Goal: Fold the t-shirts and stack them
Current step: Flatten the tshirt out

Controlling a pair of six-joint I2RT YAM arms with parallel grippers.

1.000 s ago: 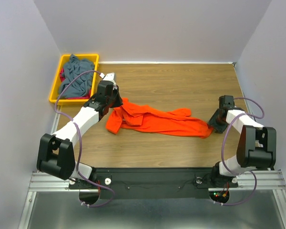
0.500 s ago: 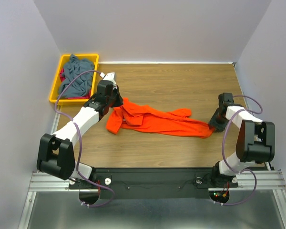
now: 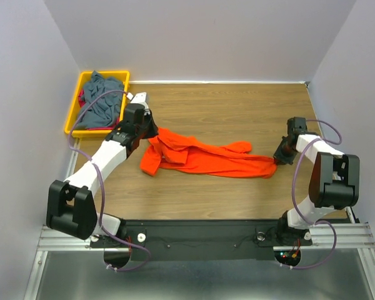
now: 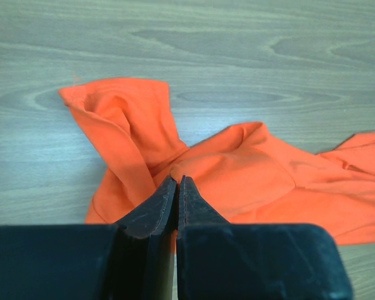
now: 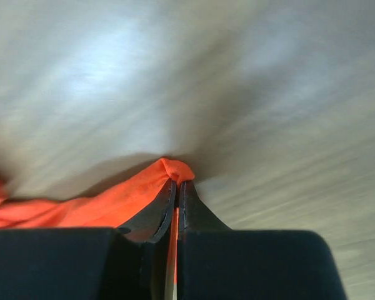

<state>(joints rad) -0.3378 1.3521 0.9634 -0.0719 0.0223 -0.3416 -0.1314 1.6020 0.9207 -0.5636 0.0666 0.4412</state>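
Observation:
The bright orange t-shirt [image 3: 206, 158] lies rumpled and stretched across the middle of the wooden table. My left gripper [image 3: 151, 132] is shut on the shirt's left end; in the left wrist view the jaws [image 4: 177, 181] pinch a fold of orange cloth [image 4: 237, 175]. My right gripper [image 3: 279, 156] is shut on the shirt's right end; in the right wrist view the cloth [image 5: 112, 200] bunches at the closed tips [image 5: 177, 182]. The grey-blue t-shirt [image 3: 101, 103] lies crumpled in the yellow bin, with a bit of red cloth [image 3: 82, 99] at its left edge.
The yellow bin [image 3: 75, 128] stands at the table's back left corner. A small white part of my left wrist shows beside the bin. Grey walls close in the table on the left, back and right. The arm bases sit at the near edge.
Both grippers have moved a little away from the near edge, holding the orange shirt's ends. The shirt's right end has been drawn back and the cloth is pulled straighter.

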